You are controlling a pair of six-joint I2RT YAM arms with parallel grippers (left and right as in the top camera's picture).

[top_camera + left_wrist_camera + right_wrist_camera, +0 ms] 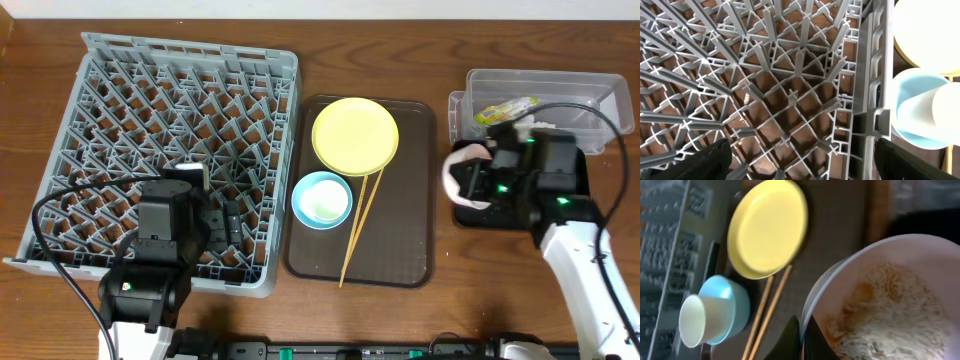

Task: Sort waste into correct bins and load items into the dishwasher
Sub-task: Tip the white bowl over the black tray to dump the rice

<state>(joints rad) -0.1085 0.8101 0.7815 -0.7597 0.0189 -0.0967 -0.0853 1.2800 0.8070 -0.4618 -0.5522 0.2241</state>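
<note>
On the right side of the table, your right gripper point(801, 340) has its jaws closed tight on the rim of the white bowl point(910, 247). The bowl is tipped up over the left part of the black tray point(468, 216), and beige food scraps point(890, 315) sit inside it, as your right wrist view shows. Just beyond the black tray, at the far right, is the clear tub point(590, 90) with the green-and-orange wrapper point(505, 108) lying in it.

Your left gripper point(801, 152) hangs over the near right part of the dish rack point(130, 100). Its fingers are spread wide and have hold of nothing; your left wrist view shows only bare lattice between them. From overhead, no dishes can be seen in the rack.

Between the rack and the bins lies the brown serving tray point(400, 240). The yellow plate point(355, 135) rests at its far end. The light blue bowl point(322, 198) sits just nearer and to the left of the plate, close to the rack's right wall. A small pale cup point(702, 320) lies inside the blue bowl. The chopsticks point(360, 225) lie side by side on the tray, running from the plate's near edge toward the near edge of the tray, just right of the blue bowl.
</note>
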